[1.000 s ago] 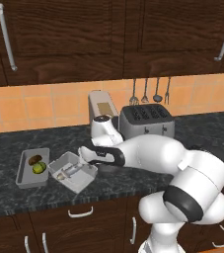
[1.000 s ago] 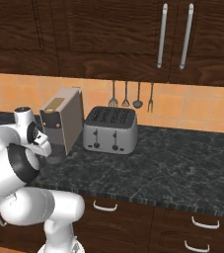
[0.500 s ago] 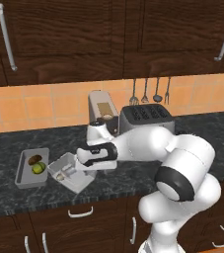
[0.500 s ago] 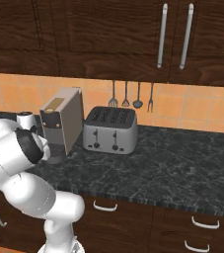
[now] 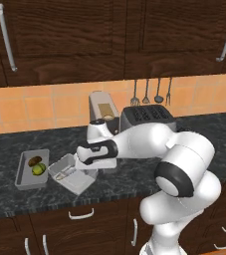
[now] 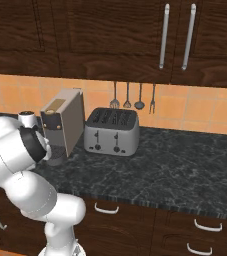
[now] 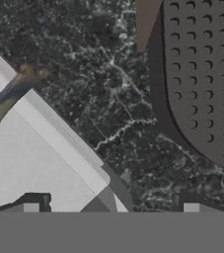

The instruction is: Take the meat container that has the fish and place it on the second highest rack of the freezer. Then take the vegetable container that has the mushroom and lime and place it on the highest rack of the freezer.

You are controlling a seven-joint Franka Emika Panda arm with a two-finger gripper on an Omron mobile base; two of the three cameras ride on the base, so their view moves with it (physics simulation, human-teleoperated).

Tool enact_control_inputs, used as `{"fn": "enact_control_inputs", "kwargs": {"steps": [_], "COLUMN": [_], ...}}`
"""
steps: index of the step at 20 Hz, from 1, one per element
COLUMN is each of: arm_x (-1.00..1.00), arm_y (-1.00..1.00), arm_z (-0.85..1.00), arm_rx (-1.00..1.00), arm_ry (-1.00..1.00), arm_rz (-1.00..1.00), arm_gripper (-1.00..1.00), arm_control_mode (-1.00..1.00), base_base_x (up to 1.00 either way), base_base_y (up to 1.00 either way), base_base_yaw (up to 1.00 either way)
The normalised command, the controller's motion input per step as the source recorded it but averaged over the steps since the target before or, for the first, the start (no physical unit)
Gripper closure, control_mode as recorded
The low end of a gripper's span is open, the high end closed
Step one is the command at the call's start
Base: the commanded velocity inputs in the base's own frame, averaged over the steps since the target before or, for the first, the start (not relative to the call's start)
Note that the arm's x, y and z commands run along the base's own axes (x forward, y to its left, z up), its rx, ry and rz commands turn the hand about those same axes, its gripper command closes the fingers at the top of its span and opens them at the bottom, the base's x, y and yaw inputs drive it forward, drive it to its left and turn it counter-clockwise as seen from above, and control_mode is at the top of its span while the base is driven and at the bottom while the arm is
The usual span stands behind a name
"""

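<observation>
While the pincer (image 7: 111, 210) is held with its jaws wide apart over the near wall of the fish tray (image 5: 70, 175), nothing is gripped yet. One fingertip is seen inside that wall and one outside. The fish (image 7: 5, 96) lies within the tray; beside the tray, away from the arm, the mushroom (image 5: 34, 161) and lime (image 5: 38, 170) tray rests on the counter (image 5: 134, 174). A good grasp would be made by lowering squarely, centring the wall, then closing gently.

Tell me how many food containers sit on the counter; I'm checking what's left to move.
2: the fish container beside the arm's hand, and the container with mushroom and lime left of it. Others may be hidden.
</observation>
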Motion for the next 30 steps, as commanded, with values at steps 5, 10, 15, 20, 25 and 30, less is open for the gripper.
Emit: {"fn": "enact_control_inputs", "kwargs": {"steps": [5, 10, 15, 20, 25, 30], "arm_x": [0.0, 0.0, -0.09, -0.28, -0.26, -0.18], "arm_y": [0.0, 0.0, 0.0, 0.0, -0.12, -0.24], "arm_z": [0.0, -0.01, 0.0, 0.0, 0.14, 0.38], "arm_rx": [0.0, 0.0, 0.0, 0.0, 0.05, 0.04], "arm_ry": [0.02, 0.02, 0.0, -0.01, 0.0, 0.0], "arm_rz": [0.0, 0.0, 0.0, 0.0, -0.12, -0.21], "arm_gripper": [1.0, 1.0, 1.0, 1.0, 1.0, 1.0], "arm_control_mode": [-1.0, -1.0, -1.0, -1.0, -1.0, -1.0], "base_base_x": [0.0, 0.0, 0.0, 0.0, 0.0, 0.0], "base_base_y": [0.0, 0.0, 0.0, 0.0, 0.0, 0.0], "base_base_yaw": [0.0, 0.0, 0.0, 0.0, 0.0, 0.0]}}
